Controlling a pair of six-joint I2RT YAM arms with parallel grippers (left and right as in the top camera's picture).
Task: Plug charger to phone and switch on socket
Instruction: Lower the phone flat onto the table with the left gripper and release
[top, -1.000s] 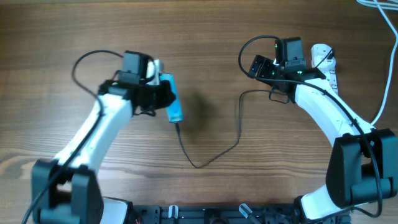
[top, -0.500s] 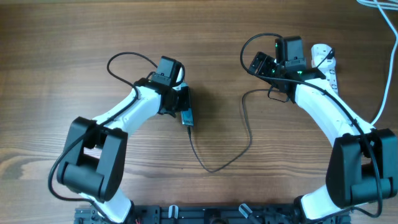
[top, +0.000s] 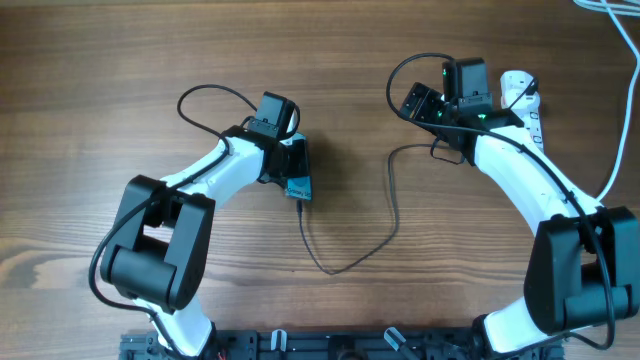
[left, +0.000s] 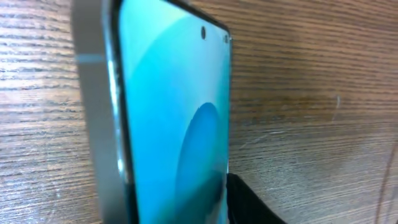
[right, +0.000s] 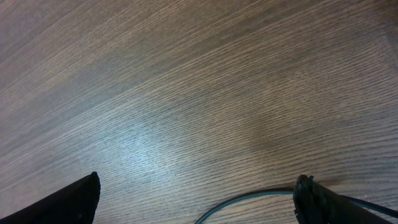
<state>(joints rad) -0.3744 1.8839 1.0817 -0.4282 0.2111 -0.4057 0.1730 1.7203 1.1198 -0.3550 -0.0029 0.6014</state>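
The phone (top: 299, 187), with its cyan screen, is in my left gripper (top: 291, 167), which is opening around it left of the table's middle. The phone fills the left wrist view (left: 174, 118), standing on edge over the wood, with a black finger (left: 249, 205) at its right side. The thin black charger (top: 345, 262) meets the phone's lower end, loops down and right, then rises toward the right arm. My right gripper (top: 420, 106) is open and empty over bare wood, and the charger passes between its fingertips in the right wrist view (right: 249, 202). The white socket (top: 527, 100) lies at the far right, partly hidden by the right arm.
A thick white cable (top: 625, 150) runs along the right edge and the top right corner. The arms' own black cables (top: 205, 92) (top: 395, 75) loop above the left wrist and the right wrist. The arm bases stand at the front edge.
My left gripper has carried the phone rightward toward the middle and turned it. The charger loop shifted right with it. The right arm has not moved.
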